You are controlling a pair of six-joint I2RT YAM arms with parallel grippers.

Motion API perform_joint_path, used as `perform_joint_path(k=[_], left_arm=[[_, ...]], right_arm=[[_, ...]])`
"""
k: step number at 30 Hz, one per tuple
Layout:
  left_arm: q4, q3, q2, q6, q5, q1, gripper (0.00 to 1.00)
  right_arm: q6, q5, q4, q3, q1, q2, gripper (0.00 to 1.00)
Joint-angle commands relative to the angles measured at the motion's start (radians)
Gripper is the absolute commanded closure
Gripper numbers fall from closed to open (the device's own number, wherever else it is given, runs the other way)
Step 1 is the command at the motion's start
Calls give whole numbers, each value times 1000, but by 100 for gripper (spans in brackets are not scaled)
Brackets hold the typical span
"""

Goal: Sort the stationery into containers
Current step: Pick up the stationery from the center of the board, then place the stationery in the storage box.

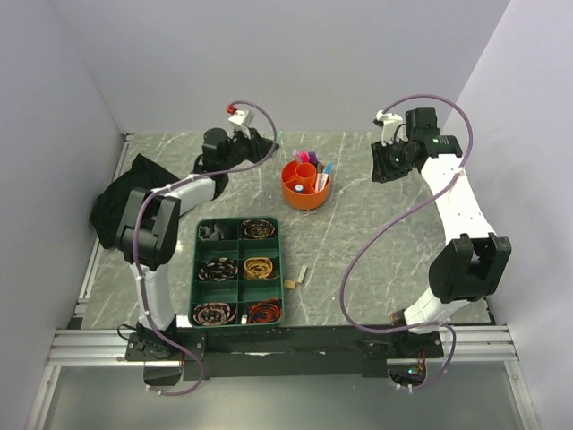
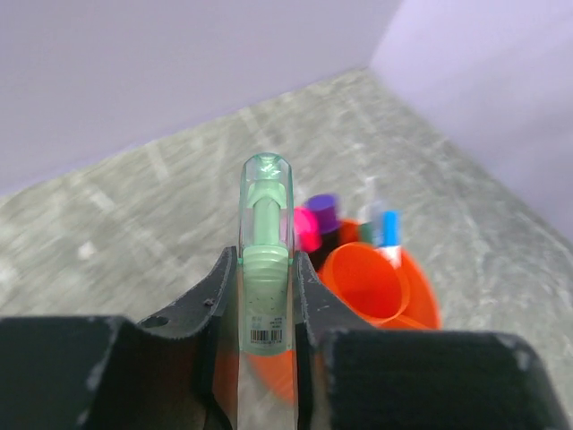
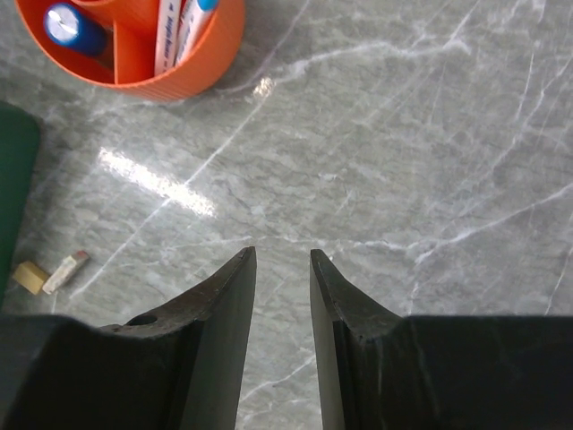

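Note:
A pale green pen with a clear cap stands pinched between the jaws of my left gripper, which is shut on it. In the top view that gripper hovers just left of the round orange pot, behind which the pen's tip pokes out. The pot holds pink, purple and blue pens. My right gripper is open and holds nothing, above bare marble to the right of the pot. A beige block and a white block lie on the table.
A green divided tray of coiled hair ties sits in front of the pot, its edge showing in the right wrist view. A black cloth lies at the table's left. The two blocks lie beside the tray.

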Motion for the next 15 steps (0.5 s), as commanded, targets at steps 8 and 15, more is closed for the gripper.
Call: perform_joint_path(k=[8, 15], left_arm=[[287, 16, 113, -116, 69, -97, 99], [290, -10, 145, -115, 35, -97, 99]], right_arm=[[-29, 65, 36, -47, 6, -112, 62], [-38, 72, 30, -93, 5, -153, 62]])
